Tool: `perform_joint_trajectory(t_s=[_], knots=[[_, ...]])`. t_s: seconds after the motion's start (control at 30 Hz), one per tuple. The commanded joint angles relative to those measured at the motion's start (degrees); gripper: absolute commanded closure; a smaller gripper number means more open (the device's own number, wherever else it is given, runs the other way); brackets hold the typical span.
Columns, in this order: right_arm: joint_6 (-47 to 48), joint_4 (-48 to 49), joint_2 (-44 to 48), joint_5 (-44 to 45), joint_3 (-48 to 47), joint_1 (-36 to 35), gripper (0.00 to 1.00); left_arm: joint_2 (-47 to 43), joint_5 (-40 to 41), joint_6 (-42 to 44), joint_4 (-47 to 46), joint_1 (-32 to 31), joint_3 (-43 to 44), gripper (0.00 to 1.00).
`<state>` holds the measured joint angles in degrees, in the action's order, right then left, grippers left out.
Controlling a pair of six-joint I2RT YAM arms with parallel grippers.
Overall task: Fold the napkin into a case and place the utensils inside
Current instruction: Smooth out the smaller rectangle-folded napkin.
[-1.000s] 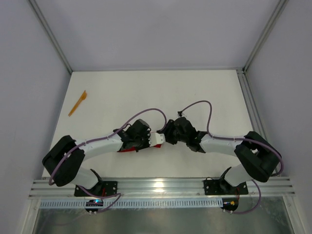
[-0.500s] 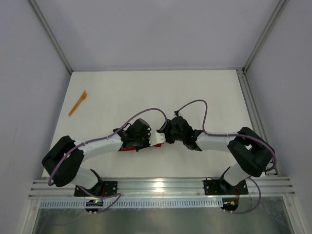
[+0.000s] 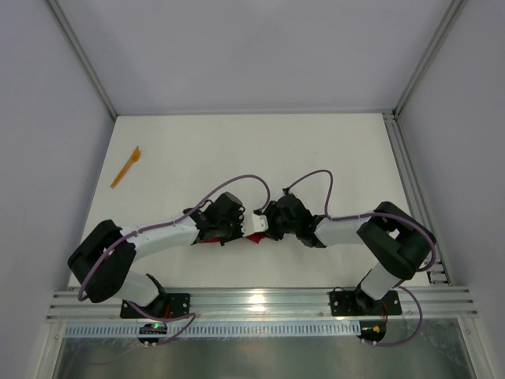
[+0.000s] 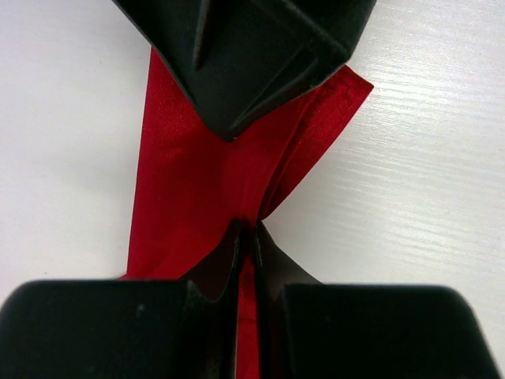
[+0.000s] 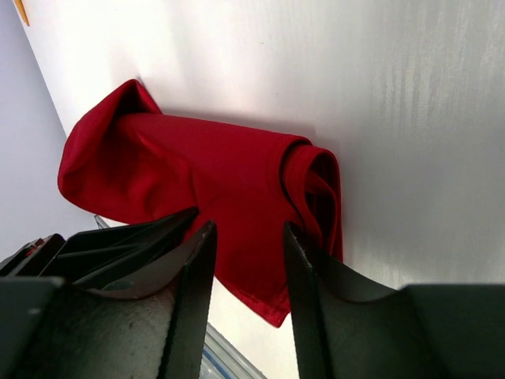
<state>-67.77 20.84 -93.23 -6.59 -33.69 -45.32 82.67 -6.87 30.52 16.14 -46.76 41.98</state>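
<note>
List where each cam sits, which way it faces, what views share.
Top external: fixed above and behind the bases, facing down at the table; both arms show, meeting over the napkin, orange utensil far left.
Left wrist: on the left arm, facing down along the left gripper, shut on the napkin; a black part, probably the other arm's, at top.
Right wrist: on the right arm, facing low across the table past the right gripper, jaws apart, at the folded napkin.
Shared: every view sees the napkin.
</note>
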Motion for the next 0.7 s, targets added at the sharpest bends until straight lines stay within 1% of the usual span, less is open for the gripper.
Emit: perform_joint_trajectory(t_s=[0.0,0.1,0.17,0.23,0.3,0.33,0.43,0.5,0.67], knots=[[1.5,-3.0,3.1,0.6,-0.6,-0.2,0.55,-0.8,-0.4,-0.6,-0.8,0.1,1.4,0.97],[-0.9,-0.3,0.1,-1.1,-0.3,-0.2,0.55,-1.4,-1.6,-1.4,-1.0,0.1,1.6,0.97],[-3.1,4.0,-3.7,-3.8,-0.1,-0.2,0.55,-2.0,-2.2,-2.6,-0.9,0.1,1.8,0.97],[-5.6,7.1,-4.9,-4.5,0.5,-0.2,0.54,-2.6,-2.5,-3.4,-0.8,0.1,2.4,0.98],[-5.9,6.8,-4.9,-3.9,0.4,-0.3,0.54,-3.3,-2.5,-4.5,-1.0,0.1,2.7,1.00],[-5.5,6.1,-4.4,-3.4,0.2,-0.3,0.51,-3.9,-2.6,-4.6,-1.0,0.1,2.6,1.00],[-4.9,5.4,-2.9,-2.6,-0.3,-0.2,0.49,-4.0,-3.5,-4.5,-0.8,0.1,2.8,1.00],[-5.0,5.8,-3.7,-3.2,-1.1,-0.3,0.48,-3.7,-4.2,-4.5,-0.8,0.1,2.8,1.00],[-7.8,10.6,-6.3,-4.5,-1.8,-0.3,0.48,-3.6,-5.3,-5.0,-1.3,0.1,3.0,1.00]])
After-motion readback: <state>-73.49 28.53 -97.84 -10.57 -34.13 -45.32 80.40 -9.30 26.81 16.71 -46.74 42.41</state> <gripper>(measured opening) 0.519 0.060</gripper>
